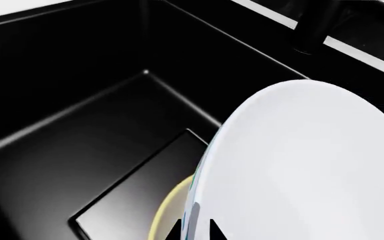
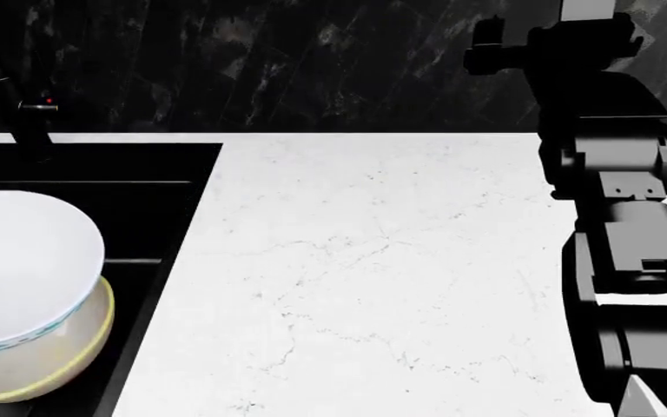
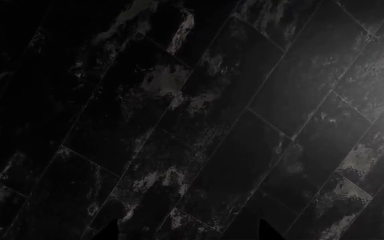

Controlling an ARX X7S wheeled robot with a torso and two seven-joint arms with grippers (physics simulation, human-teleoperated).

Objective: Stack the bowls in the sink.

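The white bowl (image 1: 305,165) fills much of the left wrist view. My left gripper (image 1: 193,231) is shut on its rim, one black fingertip (image 1: 172,231) on the teal-patterned outside and one inside. In the head view the white bowl (image 2: 21,261) is tilted, with its lower part inside the wider cream-yellow bowl (image 2: 73,365). That bowl sits in the black sink (image 2: 136,165), and its yellow rim (image 1: 160,215) shows under the white bowl. The left gripper itself is out of the head view. My right gripper (image 3: 186,234) is open and empty, facing the dark tiled wall.
The black faucet (image 2: 9,87) stands behind the sink and also shows in the left wrist view (image 1: 312,30). The white marble-look countertop (image 2: 368,261) runs to the right of the basin. My right arm (image 2: 611,174) is raised over the counter's right side. The dark tiled wall is behind.
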